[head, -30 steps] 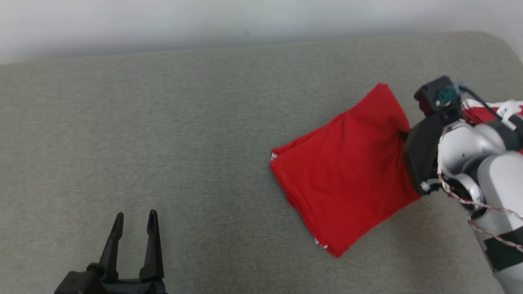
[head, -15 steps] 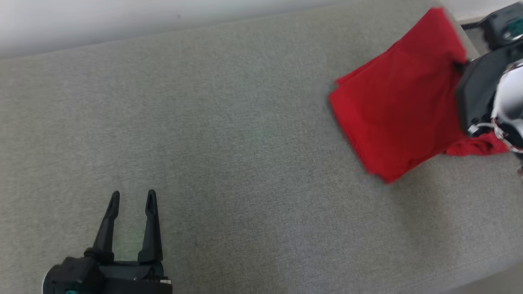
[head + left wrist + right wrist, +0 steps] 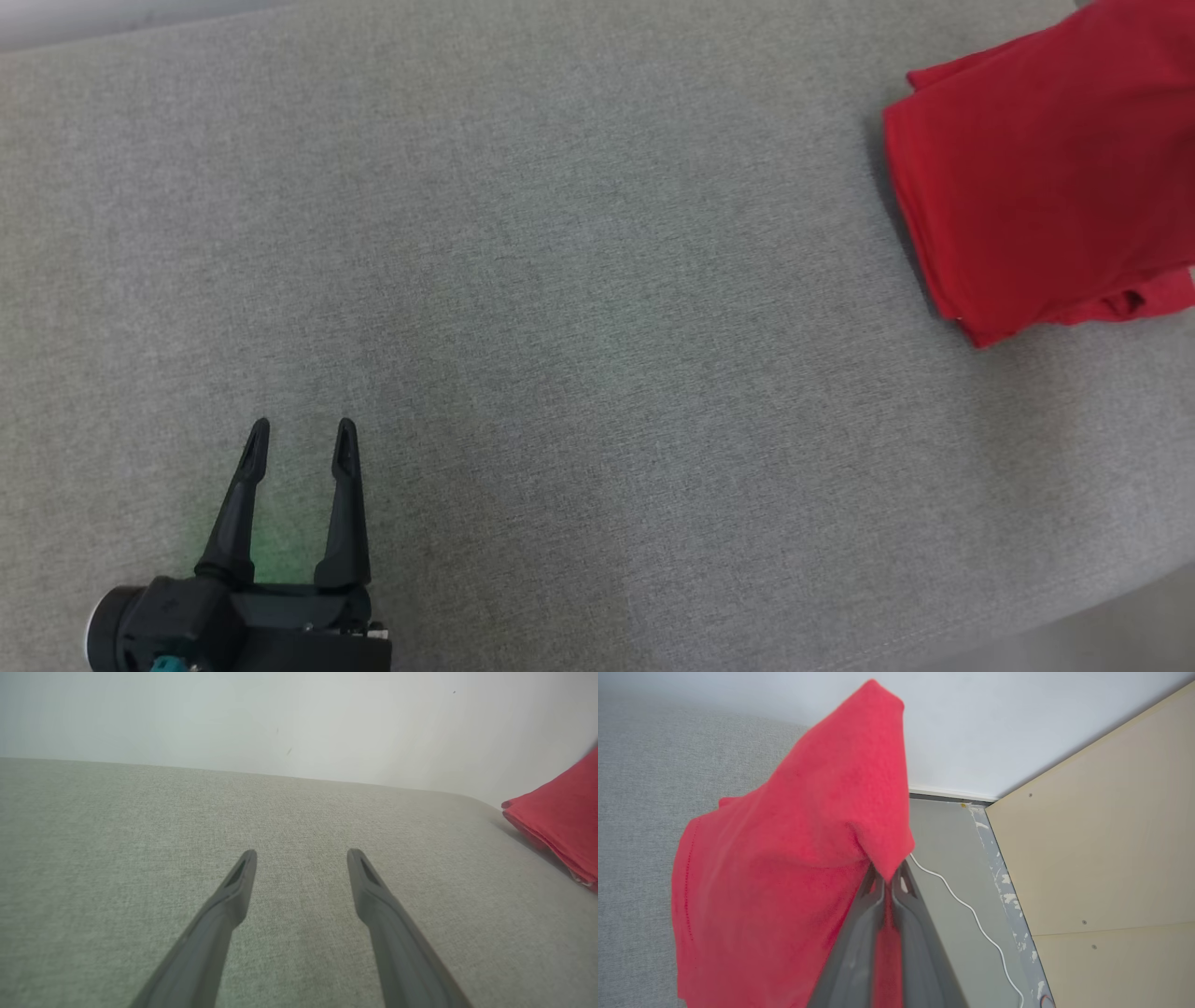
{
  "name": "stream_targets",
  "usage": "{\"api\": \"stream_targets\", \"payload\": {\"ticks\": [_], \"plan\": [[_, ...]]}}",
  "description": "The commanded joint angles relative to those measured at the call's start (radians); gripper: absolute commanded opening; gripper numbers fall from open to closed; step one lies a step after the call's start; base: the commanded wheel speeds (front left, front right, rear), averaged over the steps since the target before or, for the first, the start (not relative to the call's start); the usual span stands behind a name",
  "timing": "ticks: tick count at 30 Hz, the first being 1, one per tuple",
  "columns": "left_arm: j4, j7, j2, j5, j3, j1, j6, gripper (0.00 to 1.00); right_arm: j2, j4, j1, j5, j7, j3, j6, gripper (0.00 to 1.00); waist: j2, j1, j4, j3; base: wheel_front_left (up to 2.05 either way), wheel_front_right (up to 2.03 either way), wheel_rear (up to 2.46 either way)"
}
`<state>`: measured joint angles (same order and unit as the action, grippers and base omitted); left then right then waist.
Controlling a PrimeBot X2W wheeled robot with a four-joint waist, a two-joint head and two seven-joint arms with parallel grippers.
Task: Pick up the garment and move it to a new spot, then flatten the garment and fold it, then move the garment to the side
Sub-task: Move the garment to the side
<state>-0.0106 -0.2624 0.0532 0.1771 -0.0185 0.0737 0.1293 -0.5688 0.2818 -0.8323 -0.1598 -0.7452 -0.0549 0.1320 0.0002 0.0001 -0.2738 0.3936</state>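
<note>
Spread end effector (image 3: 301, 853); garment (image 3: 560, 821) rightward

The folded red cloth garment (image 3: 1046, 177) is at the far right end of the grey woven-fabric surface (image 3: 560, 280), its edge between the fingers of the right pincer (image 3: 888, 882); the left pincer (image 3: 302, 429) is over the surface's near left part, well apart from the garment
</note>
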Motion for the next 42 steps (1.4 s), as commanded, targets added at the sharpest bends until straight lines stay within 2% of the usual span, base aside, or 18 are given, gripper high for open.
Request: {"api": "stream_targets", "payload": {"ticks": [1, 4, 9, 11, 12, 20, 29, 33, 40, 42], "plan": [[-0.005, -0.003, 0.006, -0.005, -0.002, 0.016, 0.001, 1.0, -0.008, 0.008, 0.013, 0.009, 0.013, 0.013, -0.004, 0.0, -0.0002, -0.0001, 0.009, 0.012, 0.0, 0.0, 0.0], [-0.014, -0.003, 0.02, -0.011, -0.017, 0.019, 0.002, 1.0, -0.018, 0.056, 0.018, 0.039, 0.068, 0.069, -0.004, 0.0, -0.0002, -0.0001, 0.024, 0.03, 0.0, 0.0, 0.0], [-0.034, -0.003, 0.046, -0.018, -0.033, 0.031, 0.001, 1.0, -0.008, 0.108, 0.043, 0.164, 0.164, 0.178, -0.004, 0.0, -0.0002, -0.0001, 0.048, 0.057, 0.0, 0.0, 0.0], [-0.04, -0.003, 0.054, -0.019, -0.037, 0.032, 0.001, 1.0, 0.0, 0.128, 0.058, 0.211, 0.2, 0.208, -0.004, 0.42, -0.0002, -0.0001, 0.055, 0.063, 0.0, 0.0, 0.0], [-0.04, -0.003, 0.057, -0.017, -0.039, 0.033, 0.001, 1.0, 0.004, 0.137, 0.061, 0.227, 0.22, 0.22, -0.004, 1.0, -0.0002, -0.0001, 0.057, 0.064, 0.0, 0.0, 0.0], [-0.03, -0.003, 0.065, -0.005, -0.046, 0.028, 0.001, 1.0, 0.01, 0.204, 0.049, 0.297, 0.429, 0.21, -0.004, 1.0, -0.0002, -0.0001, 0.058, 0.032, 0.0, 0.0, 0.0], [-0.008, -0.003, 0.034, 0.002, -0.004, -0.023, 0.001, 1.0, 0.063, 0.198, 0.092, 0.197, 0.627, 0.067, -0.004, 1.0, -0.0002, -0.0001, 0.082, -0.095, 0.0, 0.0, 0.0], [0.002, -0.003, 0.022, 0.01, 0.029, -0.05, -0.001, 1.0, 0.094, 0.156, 0.141, 0.161, 0.664, 0.044, -0.004, 1.0, -0.0002, -0.0001, 0.101, -0.15, 0.0, 0.0, 0.0], [-0.005, -0.003, 0.001, 0.022, 0.104, -0.127, -0.017, 1.0, 0.192, 0.051, 0.303, 0.047, 0.72, 0.017, -0.003, 1.0, -0.0002, -0.0001, 0.135, -0.262, 0.0, 0.0, 0.0], [-0.006, -0.003, 0.001, 0.026, 0.118, -0.144, -0.022, 1.0, 0.196, 0.034, 0.343, 0.042, 0.73, -0.004, -0.004, 1.0, -0.0002, -0.0001, 0.144, -0.289, 0.0, 0.0, 0.0]]}}
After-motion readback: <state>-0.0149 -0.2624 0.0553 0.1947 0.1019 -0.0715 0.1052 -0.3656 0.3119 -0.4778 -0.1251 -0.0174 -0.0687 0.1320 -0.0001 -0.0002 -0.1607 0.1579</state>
